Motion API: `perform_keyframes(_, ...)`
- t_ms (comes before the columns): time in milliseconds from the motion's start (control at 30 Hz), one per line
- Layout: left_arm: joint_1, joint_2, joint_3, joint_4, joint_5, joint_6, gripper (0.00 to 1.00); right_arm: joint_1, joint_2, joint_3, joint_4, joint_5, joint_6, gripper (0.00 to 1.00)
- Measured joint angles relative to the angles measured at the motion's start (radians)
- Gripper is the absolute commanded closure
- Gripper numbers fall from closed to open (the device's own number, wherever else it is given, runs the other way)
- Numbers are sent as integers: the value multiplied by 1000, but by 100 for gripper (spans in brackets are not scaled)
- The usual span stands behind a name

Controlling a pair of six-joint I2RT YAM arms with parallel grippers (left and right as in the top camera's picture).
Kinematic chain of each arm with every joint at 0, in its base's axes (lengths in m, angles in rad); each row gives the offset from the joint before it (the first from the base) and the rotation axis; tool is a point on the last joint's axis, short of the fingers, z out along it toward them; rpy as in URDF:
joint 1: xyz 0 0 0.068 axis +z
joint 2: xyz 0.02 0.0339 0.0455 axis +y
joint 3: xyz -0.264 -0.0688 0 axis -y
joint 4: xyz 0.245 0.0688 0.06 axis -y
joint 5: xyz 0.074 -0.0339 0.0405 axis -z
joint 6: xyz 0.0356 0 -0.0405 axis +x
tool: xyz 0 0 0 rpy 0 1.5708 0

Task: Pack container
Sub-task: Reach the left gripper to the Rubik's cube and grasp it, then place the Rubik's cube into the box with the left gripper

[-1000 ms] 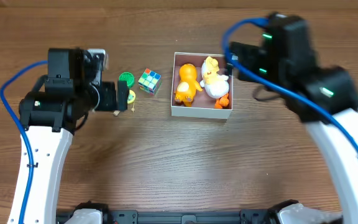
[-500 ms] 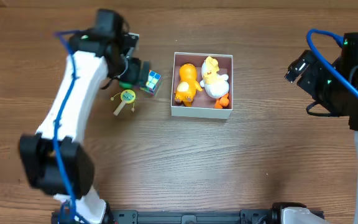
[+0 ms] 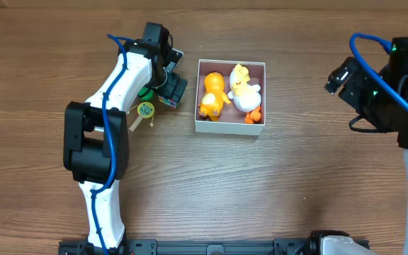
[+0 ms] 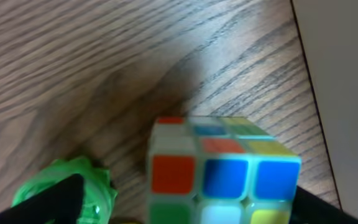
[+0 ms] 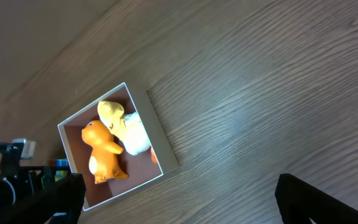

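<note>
The container (image 3: 229,128) is a square white-walled box with a pink-brown inside; an orange toy (image 3: 212,95) and a white and yellow duck toy (image 3: 244,89) lie in it. A colourful puzzle cube (image 3: 169,100) sits on the table just left of it. My left gripper (image 3: 170,86) is open, low over the cube. In the left wrist view its fingers (image 4: 185,208) straddle the cube (image 4: 222,168), with the left finger over a green toy (image 4: 73,190) and the container wall (image 4: 347,93) on the right. My right gripper (image 5: 179,199) is open and empty, high at the far right, away from the container (image 5: 164,135).
A green round toy (image 3: 144,93) and a small yellow toy on a stick (image 3: 144,110) lie left of the cube. The right arm (image 3: 377,92) hangs over the table's right side.
My left arm has swung from the table's left side to just over the cube. My right arm pulled back from above the container to the far right and has since stayed still.
</note>
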Motion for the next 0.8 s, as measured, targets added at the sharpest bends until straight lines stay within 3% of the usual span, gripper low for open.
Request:
perform_keyframes(100,0,27,0,3,10,2,31,0,0,0,0,0,0,0)
perform_keyframes(400,0,59,19,-52,11,20,59,0,0,0,0,0,0,0)
perform_keyframes(600,-2,32,309,-327,11,0,64,0,0,0,0,0,0,0)
perform_keyframes(700,-37,-22,474,-461,34,-94,65,0,0,0,0,-1,0,0)
perform_keyframes(800,-145,-103,521,-478,64,-218,64,0,0,0,0,-1,0,0)
